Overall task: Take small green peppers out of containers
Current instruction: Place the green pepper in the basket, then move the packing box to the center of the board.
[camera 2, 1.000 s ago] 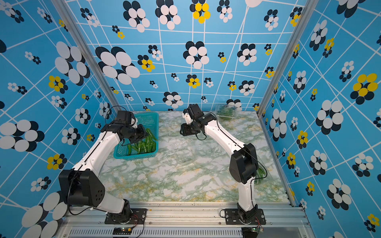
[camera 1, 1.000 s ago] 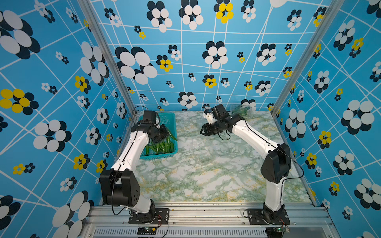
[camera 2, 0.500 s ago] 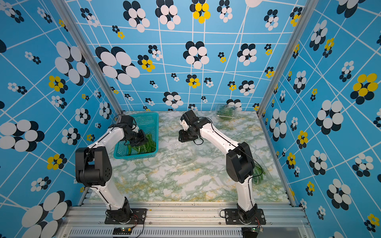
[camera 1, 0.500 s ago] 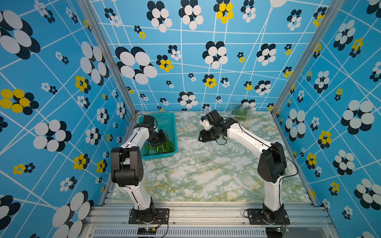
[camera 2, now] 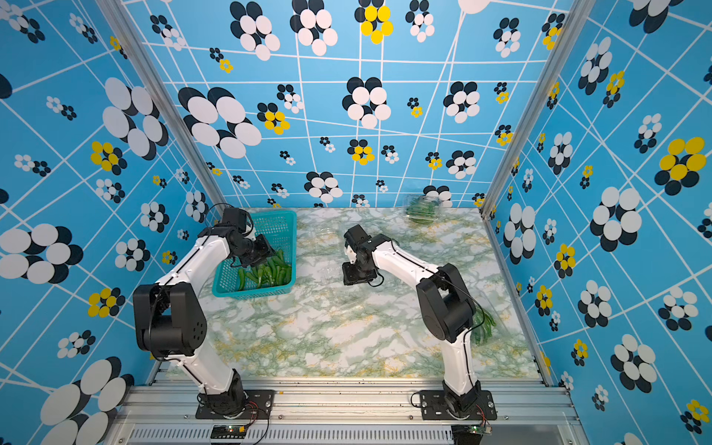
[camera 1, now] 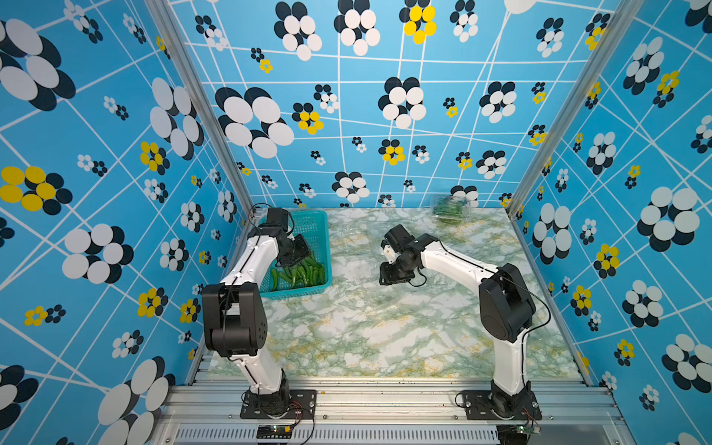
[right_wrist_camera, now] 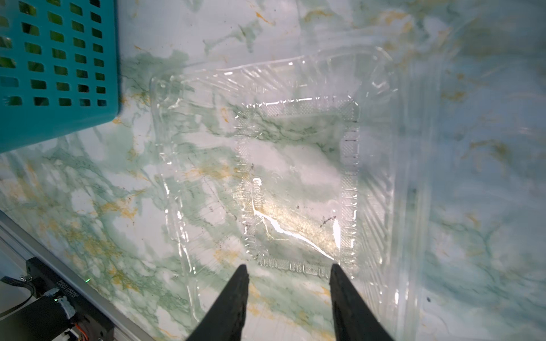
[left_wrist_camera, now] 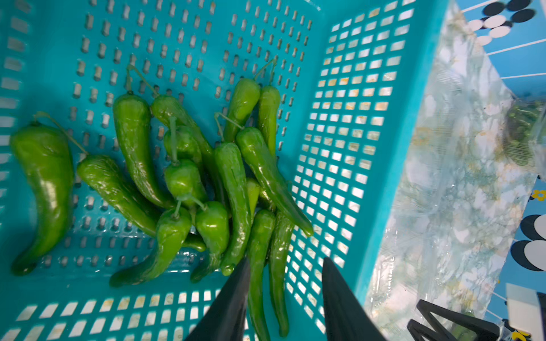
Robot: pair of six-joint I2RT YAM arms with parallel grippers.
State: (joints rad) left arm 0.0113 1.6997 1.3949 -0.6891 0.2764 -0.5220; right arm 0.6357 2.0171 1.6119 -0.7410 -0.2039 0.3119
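Note:
Several small green peppers (left_wrist_camera: 233, 183) lie loose in the teal basket (left_wrist_camera: 354, 118); in both top views they fill its near end (camera 1: 298, 273). My left gripper (left_wrist_camera: 286, 259) hangs open just over them, with two peppers lying under the gap between its fingers. My right gripper (right_wrist_camera: 288, 265) is open above an empty clear container (right_wrist_camera: 295, 165) on the table right of the basket. Another container (camera 1: 449, 208) with peppers inside stands at the back right. A further container with peppers (camera 2: 483, 319) shows behind my right arm in a top view.
A second empty clear container (camera 1: 352, 231) lies on the marble table next to the basket's far right corner. The basket (camera 1: 321, 231) sits against the left wall. Patterned walls close the table (camera 1: 366, 331) on three sides.
My left gripper has opened over the basket, and its arm has swung forward and lowered the gripper. My right gripper has come down lower, still open.

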